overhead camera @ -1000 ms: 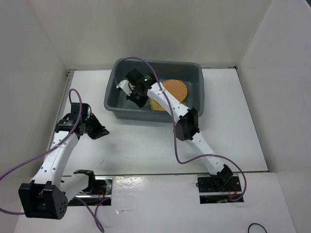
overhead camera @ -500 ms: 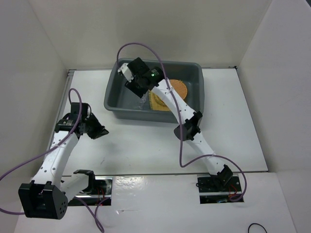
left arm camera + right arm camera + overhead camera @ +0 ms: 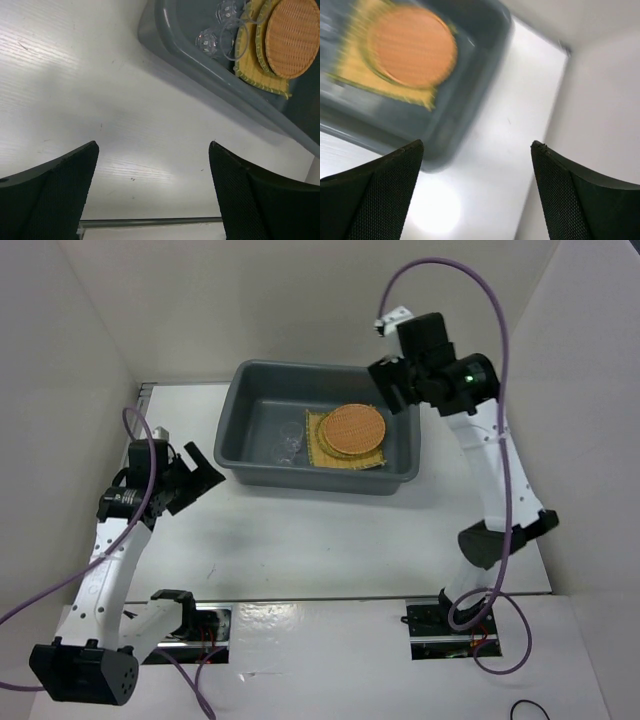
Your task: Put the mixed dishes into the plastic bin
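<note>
The grey plastic bin (image 3: 232, 422) stands at the back of the table. Inside it lies the square yellow mat (image 3: 324, 446) with the orange disc (image 3: 352, 427) on top, and a yellow disc's rim (image 3: 260, 46) shows beneath. Clear cups (image 3: 290, 443) rest on the bin floor left of the mat. My left gripper (image 3: 208, 476) hovers open over bare table left of the bin, holding nothing. My right gripper (image 3: 386, 388) hangs open and empty, high over the bin's far right corner. The left wrist view shows the bin wall (image 3: 200, 67), the cups (image 3: 210, 42) and the orange disc (image 3: 292, 37).
White enclosure walls (image 3: 560, 360) close in at the back and on both sides, the right one near my right gripper (image 3: 477, 147). A metal strip (image 3: 140, 415) edges the table at the left. Purple cables (image 3: 455, 270) loop above both arms.
My right gripper rose from inside the bin, opening as it swung right to the bin's far right corner. My left gripper opened and shifted slightly back.
</note>
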`<action>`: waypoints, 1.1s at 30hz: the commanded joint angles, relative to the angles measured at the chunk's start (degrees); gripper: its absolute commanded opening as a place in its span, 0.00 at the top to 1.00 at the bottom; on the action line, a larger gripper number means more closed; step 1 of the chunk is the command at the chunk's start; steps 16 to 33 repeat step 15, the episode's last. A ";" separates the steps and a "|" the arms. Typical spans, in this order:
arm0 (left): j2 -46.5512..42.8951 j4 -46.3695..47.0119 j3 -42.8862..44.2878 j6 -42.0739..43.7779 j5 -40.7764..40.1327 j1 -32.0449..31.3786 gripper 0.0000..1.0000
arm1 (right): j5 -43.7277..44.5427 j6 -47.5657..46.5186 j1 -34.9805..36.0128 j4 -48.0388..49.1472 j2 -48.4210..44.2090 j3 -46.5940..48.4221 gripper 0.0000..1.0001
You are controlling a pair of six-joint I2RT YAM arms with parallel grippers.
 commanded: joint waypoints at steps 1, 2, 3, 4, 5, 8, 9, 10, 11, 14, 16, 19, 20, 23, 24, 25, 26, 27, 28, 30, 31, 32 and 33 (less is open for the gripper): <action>-0.67 3.43 -0.62 1.37 -1.15 -2.03 0.03 | -1.09 0.68 -9.31 -1.06 -6.00 -11.56 0.08; -0.67 4.13 -1.14 1.37 -1.15 -2.56 0.00 | -2.92 -0.10 -12.15 -1.06 -7.67 -13.75 0.08; -0.67 4.14 -1.14 1.37 -1.15 -3.09 0.00 | -7.64 -1.24 -14.96 -1.06 -11.69 -18.91 0.06; -0.67 4.14 -1.14 1.98 -1.76 -3.62 0.00 | -10.21 -1.95 -17.68 -0.45 -13.90 -21.83 0.04; -0.67 4.75 -1.14 1.98 -3.16 -4.84 0.00 | -12.67 -2.74 -22.58 -0.44 -16.19 -24.91 0.03; -0.67 6.24 -1.14 2.51 -5.54 -7.39 0.00 | -16.13 -3.89 -26.84 2.89 -26.38 -40.02 0.01; -0.15 7.73 -1.75 3.21 -5.55 -8.01 0.00 | -16.13 -3.89 -26.85 4.38 -30.84 -47.02 0.01; -0.14 8.78 -1.76 3.74 -5.55 -8.71 0.00 | -14.47 -4.41 -26.85 5.43 -32.98 -49.96 0.01; -0.14 11.23 -2.54 4.26 -5.55 -9.94 0.00 | -13.32 -4.94 -27.37 6.58 -35.09 -55.47 0.01; -1.63 15.98 -3.69 6.63 -6.60 -11.17 0.00 | -8.84 -6.70 -27.38 10.10 -41.42 -63.23 0.01; -2.94 17.31 -3.69 6.64 -7.38 -11.18 0.00 | -8.31 -6.70 -27.38 10.80 -42.65 -64.39 0.01; -2.94 17.31 -3.69 6.64 -7.38 -11.18 0.00 | -8.31 -6.70 -27.38 10.80 -42.65 -64.39 0.01; -2.94 17.31 -3.69 6.64 -7.38 -11.18 0.00 | -8.31 -6.70 -27.38 10.80 -42.65 -64.39 0.01; -2.94 17.31 -3.69 6.64 -7.38 -11.18 0.00 | -8.31 -6.70 -27.38 10.80 -42.65 -64.39 0.01; -2.94 17.31 -3.69 6.64 -7.38 -11.18 0.00 | -8.31 -6.70 -27.38 10.80 -42.65 -64.39 0.01; -2.94 17.31 -3.69 6.64 -7.38 -11.18 0.00 | -8.31 -6.70 -27.38 10.80 -42.65 -64.39 0.01; -2.94 17.31 -3.69 6.64 -7.38 -11.18 0.00 | -8.31 -6.70 -27.38 10.80 -42.65 -64.39 0.01; -2.94 17.31 -3.69 6.64 -7.38 -11.18 0.00 | -8.31 -6.70 -27.38 10.80 -42.65 -64.39 0.01; -2.94 17.31 -3.69 6.64 -7.38 -11.18 0.00 | -8.31 -6.70 -27.38 10.80 -42.65 -64.39 0.01; -2.94 17.31 -3.69 6.64 -7.38 -11.18 0.00 | -8.31 -6.70 -27.38 10.80 -42.65 -64.39 0.01; -2.94 17.31 -3.69 6.64 -7.38 -11.18 0.00 | -8.31 -6.70 -27.38 10.80 -42.65 -64.39 0.01; -2.94 17.31 -3.69 6.64 -7.38 -11.18 0.00 | -8.31 -6.70 -27.38 10.80 -42.65 -64.39 0.01; -2.94 17.31 -3.69 6.64 -7.38 -11.18 0.00 | -8.31 -6.70 -27.38 10.80 -42.65 -64.39 0.01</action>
